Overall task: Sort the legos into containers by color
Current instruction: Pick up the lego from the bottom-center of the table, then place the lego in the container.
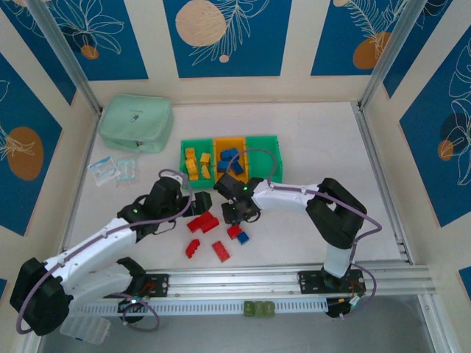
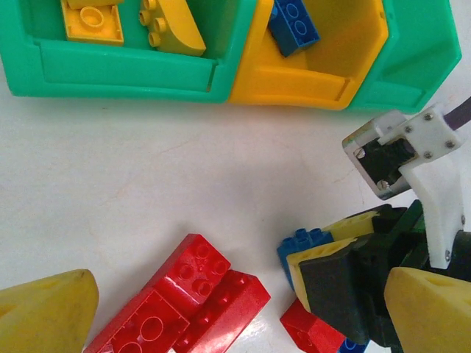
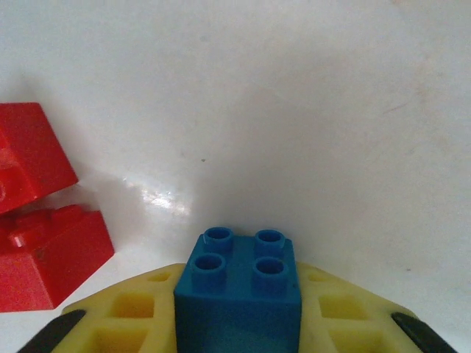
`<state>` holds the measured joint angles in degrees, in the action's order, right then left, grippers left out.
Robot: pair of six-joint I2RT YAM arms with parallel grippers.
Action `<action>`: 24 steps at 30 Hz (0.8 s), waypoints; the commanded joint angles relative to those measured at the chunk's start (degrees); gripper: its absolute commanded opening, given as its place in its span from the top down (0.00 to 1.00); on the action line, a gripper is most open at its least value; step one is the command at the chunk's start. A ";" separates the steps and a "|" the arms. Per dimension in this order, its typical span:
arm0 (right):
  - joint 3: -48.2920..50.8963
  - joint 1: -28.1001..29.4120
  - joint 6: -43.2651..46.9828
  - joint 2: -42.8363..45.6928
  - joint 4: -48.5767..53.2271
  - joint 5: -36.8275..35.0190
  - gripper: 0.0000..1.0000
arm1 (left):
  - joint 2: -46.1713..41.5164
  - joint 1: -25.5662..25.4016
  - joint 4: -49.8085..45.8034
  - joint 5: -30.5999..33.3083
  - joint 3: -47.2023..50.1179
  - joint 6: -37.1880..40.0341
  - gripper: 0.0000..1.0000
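Your right jaws gripped a blue brick [image 3: 237, 294], the left jaws open; next it probably needed lifting into the orange bin [image 1: 229, 139].

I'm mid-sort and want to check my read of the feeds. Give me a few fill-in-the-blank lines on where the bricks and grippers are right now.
1. The brick clamped in the right gripper is ___.
2. In the top view, the yellow bricks lie in the ___ green bin.
3. The orange-yellow bin holds bricks of one colour: ___.
4. The left gripper stands open over loose bricks that are ___.

Missing words: blue; left; blue; red.
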<state>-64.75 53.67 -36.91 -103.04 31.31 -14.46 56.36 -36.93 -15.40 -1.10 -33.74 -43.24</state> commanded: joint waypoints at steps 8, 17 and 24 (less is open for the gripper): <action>-6.88 -5.11 4.21 6.08 4.06 -5.10 0.73 | 3.69 -0.06 2.91 -0.74 -4.99 1.73 0.01; -20.80 -12.01 9.23 -3.65 1.68 -8.25 0.72 | 6.11 0.65 3.95 0.84 -8.83 3.91 0.01; -35.33 -15.07 12.33 -15.63 3.63 -9.21 0.71 | 6.00 1.92 4.03 1.63 -10.03 4.34 0.01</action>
<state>-96.16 39.38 -27.18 -116.05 33.52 -22.39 62.39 -36.05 -12.38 -0.43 -41.87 -40.07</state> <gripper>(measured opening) 0.313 0.993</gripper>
